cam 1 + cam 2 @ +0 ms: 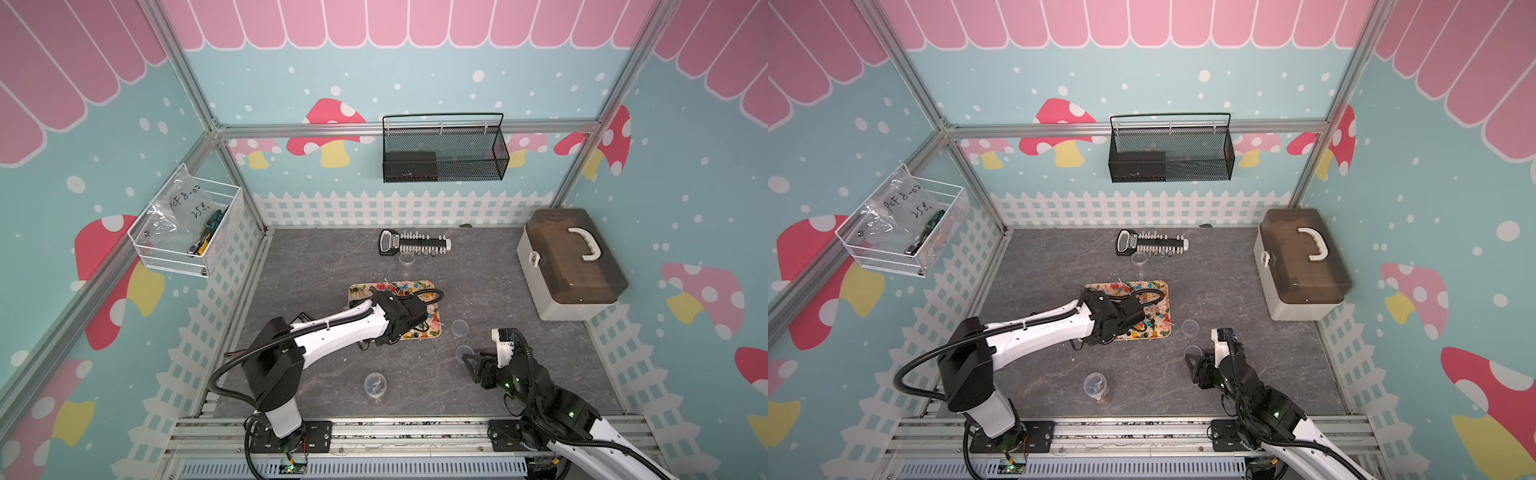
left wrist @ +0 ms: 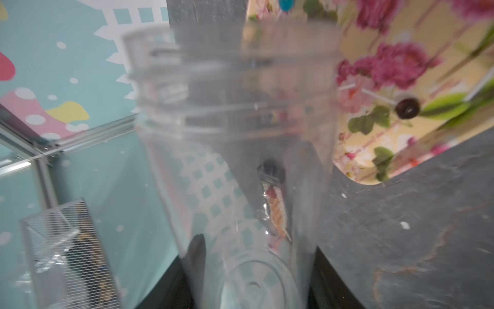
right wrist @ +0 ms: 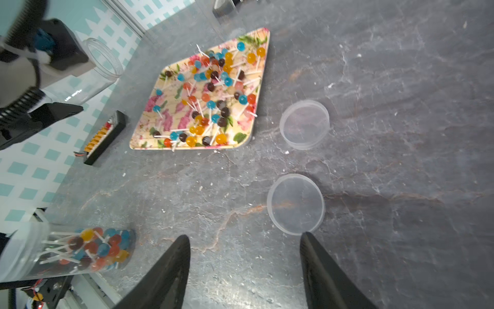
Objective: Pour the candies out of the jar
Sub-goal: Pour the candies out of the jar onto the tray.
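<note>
Grey tabletop (image 1: 311,270): tray (image 3: 165,120), lids (image 3: 304,124), full jar (image 1: 375,386), toolbox (image 1: 571,266).

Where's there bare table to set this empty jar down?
Bare table for the empty jar lies between the tray and the box, and between the full jar and the right gripper. Crowded: the tray, covered in candies, and the two lids beside it.
</note>
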You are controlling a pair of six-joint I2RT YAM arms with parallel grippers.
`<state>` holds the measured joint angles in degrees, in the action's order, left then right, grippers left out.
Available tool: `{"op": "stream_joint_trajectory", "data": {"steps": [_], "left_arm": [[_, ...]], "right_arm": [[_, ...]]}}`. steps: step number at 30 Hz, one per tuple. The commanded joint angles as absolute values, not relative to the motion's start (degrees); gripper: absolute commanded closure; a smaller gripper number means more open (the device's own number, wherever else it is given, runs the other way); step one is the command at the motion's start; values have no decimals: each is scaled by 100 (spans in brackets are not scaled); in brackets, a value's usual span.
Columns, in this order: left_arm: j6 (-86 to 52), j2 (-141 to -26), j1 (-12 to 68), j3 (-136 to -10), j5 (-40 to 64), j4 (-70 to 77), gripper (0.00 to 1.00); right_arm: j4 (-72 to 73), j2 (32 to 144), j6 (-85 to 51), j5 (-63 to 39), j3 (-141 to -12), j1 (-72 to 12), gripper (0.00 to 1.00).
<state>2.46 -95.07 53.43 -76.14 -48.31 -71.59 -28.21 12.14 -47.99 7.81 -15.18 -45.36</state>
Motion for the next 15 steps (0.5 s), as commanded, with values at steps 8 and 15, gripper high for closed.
{"op": "stream_joint_trajectory", "data": {"steps": [8,15], "left_arm": [[-56,-6811,5163,-6465,-2583,-5184,54],[211,-5143,5186,-4887,-852,-3304,54]], "right_arm": [[-2472,3117,-4274,-233,-3813,-4518,37],[-2590,5249,-3432,-1524,-6369,-4520,39]]}}
